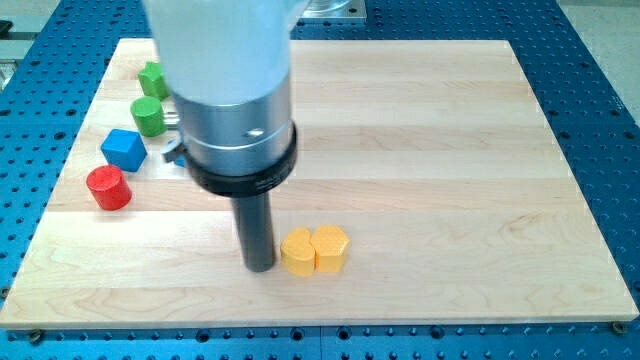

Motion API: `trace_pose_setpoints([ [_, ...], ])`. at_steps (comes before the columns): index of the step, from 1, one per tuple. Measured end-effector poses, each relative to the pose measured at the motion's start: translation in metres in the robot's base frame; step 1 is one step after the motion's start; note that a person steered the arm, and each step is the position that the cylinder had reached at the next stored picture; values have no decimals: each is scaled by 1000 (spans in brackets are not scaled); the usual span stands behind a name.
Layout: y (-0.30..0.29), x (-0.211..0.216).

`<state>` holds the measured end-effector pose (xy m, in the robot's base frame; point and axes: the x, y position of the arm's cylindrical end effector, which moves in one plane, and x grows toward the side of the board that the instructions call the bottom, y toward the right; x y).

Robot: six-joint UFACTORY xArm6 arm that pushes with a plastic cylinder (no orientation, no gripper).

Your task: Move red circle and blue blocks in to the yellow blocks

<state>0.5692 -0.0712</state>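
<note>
A pale wooden board (450,130) lies on a blue perforated table (600,90).

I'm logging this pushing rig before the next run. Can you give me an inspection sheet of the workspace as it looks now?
Surface: pale wooden board on a blue perforated table.
Job's things: red cylinder block and blue cube block near the view's left edge, apart; two yellow blocks touching each other, low at centre.
Clutter: two green blocks at the view's upper left; a bluish piece shows partly behind the arm, shape unclear.
Pincer: none fitted; my tip sits just left of the yellow blocks, contact unclear.
Cables: nothing seen.
Surroundings: metal fixture at the view's top.
</note>
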Motion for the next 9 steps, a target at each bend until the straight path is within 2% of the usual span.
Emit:
trace_pose_setpoints([
  [1,1,-3],
  [3,53,-10],
  [4,-15,-1],
  [5,-122,2],
  [6,-194,-63],
  [7,-193,-96],
  [8,-107,-86],
  [9,-10,-53],
])
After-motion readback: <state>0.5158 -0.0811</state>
